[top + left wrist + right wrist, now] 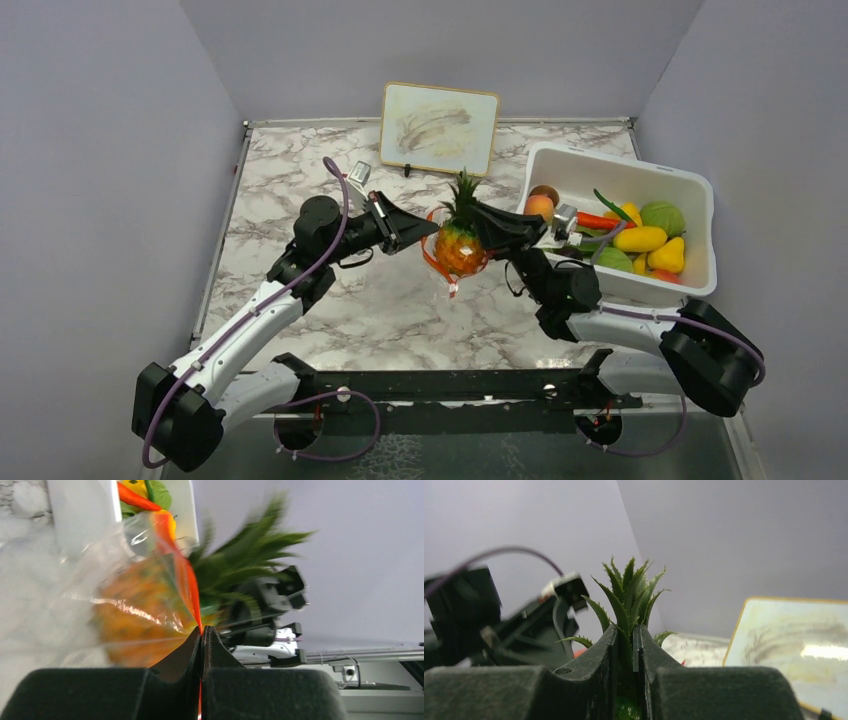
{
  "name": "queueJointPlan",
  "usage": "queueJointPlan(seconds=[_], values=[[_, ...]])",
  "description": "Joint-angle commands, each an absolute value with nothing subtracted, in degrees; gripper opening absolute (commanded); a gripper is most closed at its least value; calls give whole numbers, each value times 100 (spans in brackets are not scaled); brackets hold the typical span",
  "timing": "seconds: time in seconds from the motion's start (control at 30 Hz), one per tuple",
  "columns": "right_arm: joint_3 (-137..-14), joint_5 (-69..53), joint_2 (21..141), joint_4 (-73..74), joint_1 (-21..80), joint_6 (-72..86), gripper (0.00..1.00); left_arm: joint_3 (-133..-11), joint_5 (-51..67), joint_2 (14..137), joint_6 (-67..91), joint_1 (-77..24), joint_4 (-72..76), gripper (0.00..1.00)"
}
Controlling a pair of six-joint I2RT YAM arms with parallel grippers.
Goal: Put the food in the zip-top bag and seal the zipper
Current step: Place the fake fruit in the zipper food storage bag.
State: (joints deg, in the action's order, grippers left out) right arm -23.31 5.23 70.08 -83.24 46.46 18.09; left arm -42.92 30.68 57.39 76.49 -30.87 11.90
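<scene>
Left gripper (201, 632) pinches clear plastic pouch's (95, 575) red-orange zipper (186, 577), steadying the mouth; right gripper (625, 639) clamps spiky orange pineapple's (626, 592) leaves, body hanging beneath its jaws for insertion.

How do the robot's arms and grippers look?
The left arm and right arm have white links with black joints; a purple cable runs along each. The left gripper and right gripper are black, with wedge-shaped fingers tapering to thin tips.

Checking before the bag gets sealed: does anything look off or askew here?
Yes. The pineapple sits in the zip-top bag, but its leafy crown sticks out above the zipper, pinched by the right gripper. The mouth likely cannot seal like this.
</scene>
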Motion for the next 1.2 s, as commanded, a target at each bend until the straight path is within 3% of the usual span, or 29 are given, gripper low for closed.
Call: queueJointPlan(seconds=[0.0, 0.23, 0.53, 0.67, 1.0, 1.17], values=[[-1729, -228, 7043, -10187, 4681, 1646, 15, -4346, 3277, 5619, 8178, -3082, 1887, 0], [-1544, -904, 6677, -9770, 4678, 1375, 16, -4289, 3275, 5659, 8475, -3061, 2162, 0], [-2221, 908, 6496, -10032, 4685, 2093, 13, -3921, 3174, 5604, 8461, -3059, 2230, 0], [-2496, 1142, 6565, -10182, 4685, 2452, 11, -3806, 3034, 5586, 8519, -3044, 2249, 0], [-1485, 273, 6606, -10073, 4816, 2555, 14, -3522, 2901, 5468, 9668, -2993, 3382, 0], [-1124, -402, 5828, -8871, 4816, 2730, 20, -3480, 2806, 5394, 9615, -2976, 3357, 0]])
